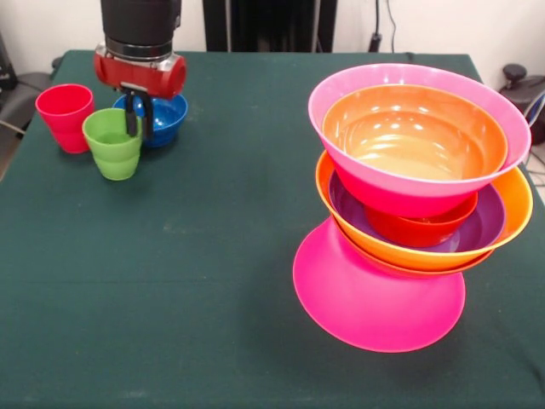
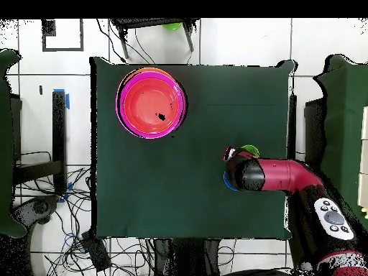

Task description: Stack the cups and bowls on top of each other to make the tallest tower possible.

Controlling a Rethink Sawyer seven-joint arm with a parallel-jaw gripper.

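Observation:
At the table's left my gripper (image 1: 138, 119) hangs over the lime green cup (image 1: 112, 149). One finger is inside its rim and the other outside, shut on the cup's wall. The cup stands on the table. The red cup (image 1: 65, 115) stands just left of it, and the small blue bowl (image 1: 169, 118) sits right behind. On the right stands the tower (image 1: 400, 213). An upturned hot pink bowl (image 1: 366, 298) bears an orange bowl (image 1: 513, 204), a purple one (image 1: 487, 227) and a small red-orange one (image 1: 421, 230). A pink bowl (image 1: 409, 192) with an orange bowl (image 1: 417, 136) inside tops the stack.
The table (image 1: 213, 281) is covered in dark green cloth. From overhead, the arm (image 2: 277, 176) covers most of the blue bowl; the green cup (image 2: 251, 150) peeks out beside it. The tower (image 2: 151, 103) stands across the table.

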